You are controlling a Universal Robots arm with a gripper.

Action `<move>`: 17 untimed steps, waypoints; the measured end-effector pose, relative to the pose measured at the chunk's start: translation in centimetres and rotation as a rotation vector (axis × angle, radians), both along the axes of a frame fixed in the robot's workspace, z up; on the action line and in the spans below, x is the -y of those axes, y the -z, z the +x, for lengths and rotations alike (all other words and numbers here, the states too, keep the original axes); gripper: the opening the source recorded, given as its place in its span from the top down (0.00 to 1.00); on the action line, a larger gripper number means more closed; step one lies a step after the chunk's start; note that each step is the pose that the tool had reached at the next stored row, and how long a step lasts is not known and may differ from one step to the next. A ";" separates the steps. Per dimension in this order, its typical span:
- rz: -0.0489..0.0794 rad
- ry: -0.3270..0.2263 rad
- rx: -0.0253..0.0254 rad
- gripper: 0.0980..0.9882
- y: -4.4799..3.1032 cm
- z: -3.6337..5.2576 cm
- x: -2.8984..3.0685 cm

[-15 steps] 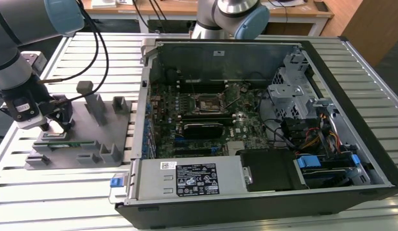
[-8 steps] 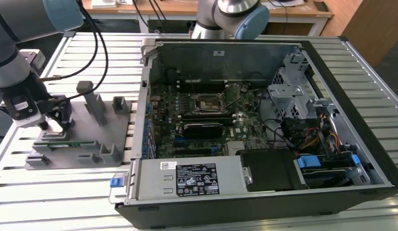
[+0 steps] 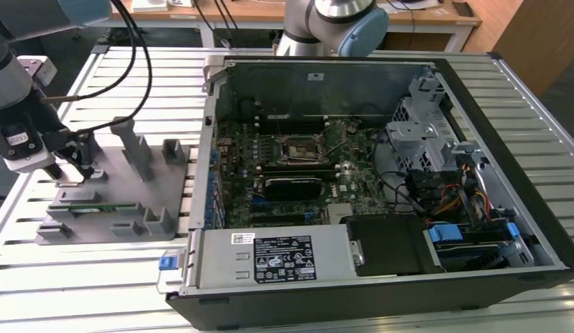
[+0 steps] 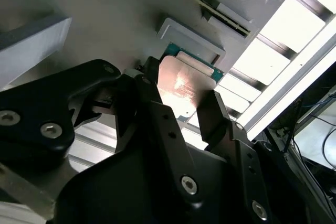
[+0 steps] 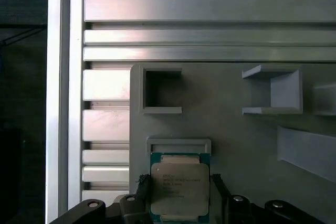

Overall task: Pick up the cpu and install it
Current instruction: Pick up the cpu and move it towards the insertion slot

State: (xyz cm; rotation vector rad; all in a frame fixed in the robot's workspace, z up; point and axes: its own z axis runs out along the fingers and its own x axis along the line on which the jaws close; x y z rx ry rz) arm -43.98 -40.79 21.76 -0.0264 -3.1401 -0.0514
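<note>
— How is the gripper (image 5: pixel 178 181) set?
— It is closed, still wide, on the cpu (image 5: pixel 180 192), held by two opposite edges.
— Where is the cpu found?
— Between the fingertips, at the grey fixture (image 5: pixel 241 140).

On surface (image 3: pixel 83 284): holder (image 3: pixel 115 191) to the exterior view's left of case (image 3: pixel 324 83); cpu (image 5: pixel 180 184) just above holder, held in tool (image 3: pixel 73 175).

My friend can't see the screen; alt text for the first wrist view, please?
A silver-topped cpu is held just above a grey holder, the black pincer low around it. The holder rests on a slatted metal table.
</note>
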 end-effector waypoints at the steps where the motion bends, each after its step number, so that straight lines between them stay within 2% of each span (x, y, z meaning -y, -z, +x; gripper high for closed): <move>1: 0.000 0.000 0.0001 0.51 -0.37 0.00 0.00; 4: 0.000 0.000 0.0000 0.51 -1.36 0.00 0.00; 9: 0.000 0.000 0.0000 0.51 -2.42 0.00 0.00; 13: 0.000 0.000 0.0001 0.51 -2.79 0.00 0.00; 17: 0.000 0.000 0.0002 0.51 -2.83 0.00 0.00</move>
